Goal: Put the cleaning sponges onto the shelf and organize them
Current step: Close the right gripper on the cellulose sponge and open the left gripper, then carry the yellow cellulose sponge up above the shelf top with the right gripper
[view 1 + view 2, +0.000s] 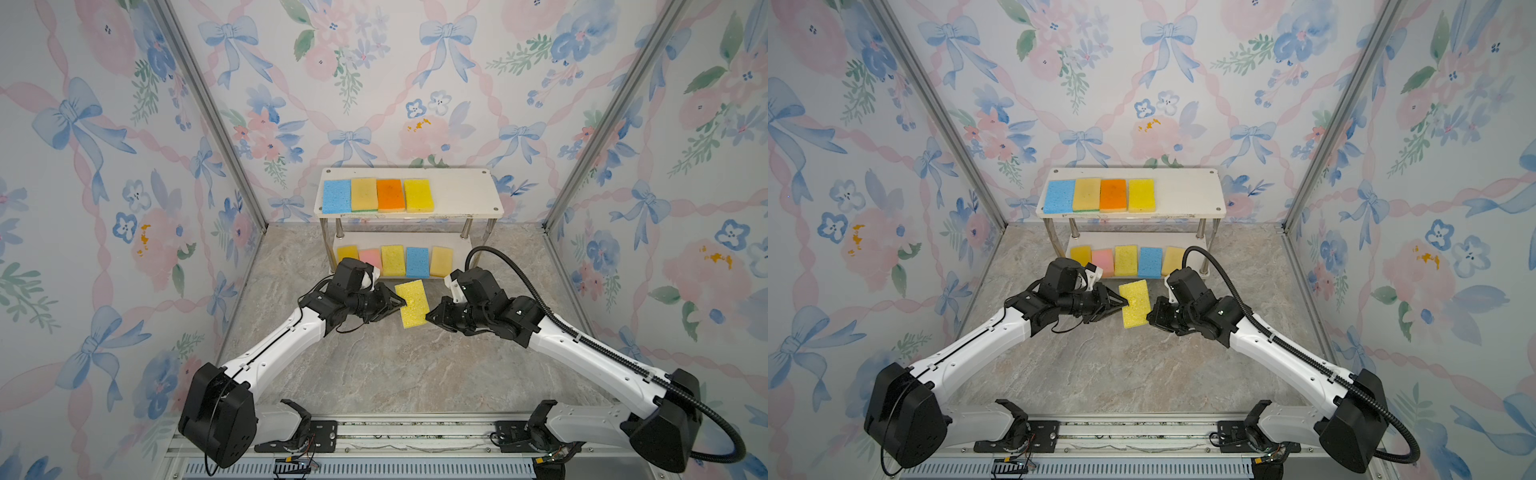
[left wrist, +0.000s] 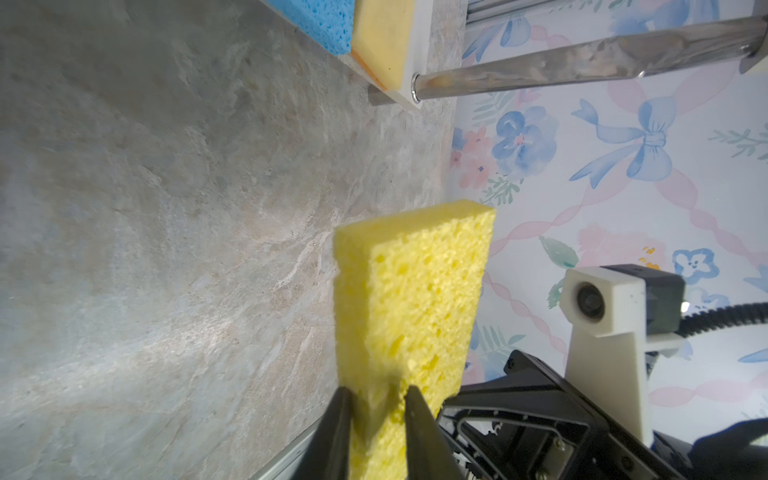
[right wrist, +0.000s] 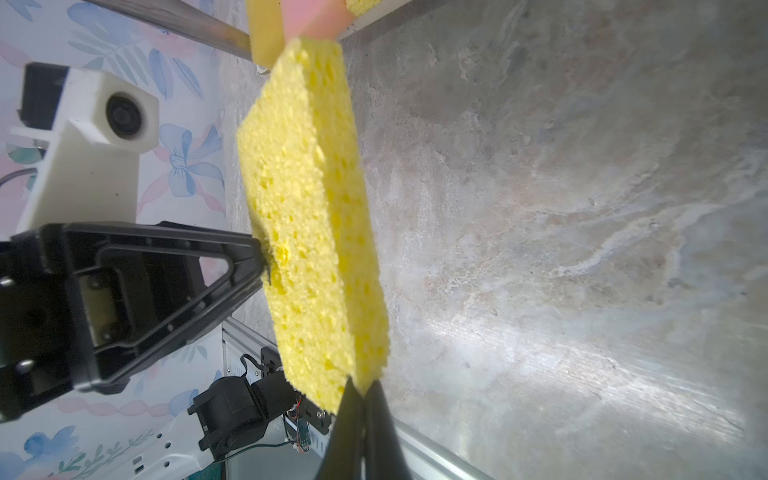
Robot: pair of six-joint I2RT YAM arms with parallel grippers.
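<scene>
while the right pincer [image 1: 429, 317] clenches the yellow sponge [image 1: 412, 300], the left pincer [image 1: 401, 306] straddling it, hold unclear, the shelf [image 1: 465, 195] beyond carries four sponges [image 1: 390, 195] above, five half-hidden below.

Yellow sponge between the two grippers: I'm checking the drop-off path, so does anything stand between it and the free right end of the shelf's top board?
Nothing visible does. In both top views the yellow sponge hangs in front of the shelf, and the top board's right end is bare; four sponges sit to its left.
</scene>
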